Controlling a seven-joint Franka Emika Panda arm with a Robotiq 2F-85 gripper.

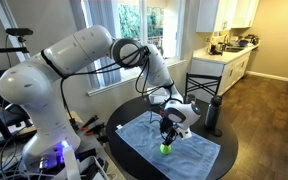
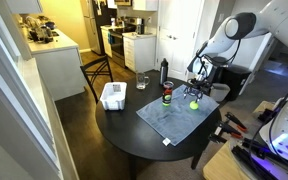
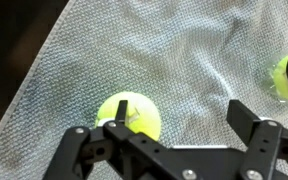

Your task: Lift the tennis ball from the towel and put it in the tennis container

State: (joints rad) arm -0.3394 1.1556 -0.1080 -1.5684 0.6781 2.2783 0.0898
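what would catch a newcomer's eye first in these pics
The bright yellow-green tennis ball lying on the pale blue-grey towel stands out most, with the gripper hovering right over it, jaws open. Next is the big white robot arm leaning over the round dark table.

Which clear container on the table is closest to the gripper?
The slim tennis container with the dark red band, on the towel; the drinking glass and tub stand farther off.
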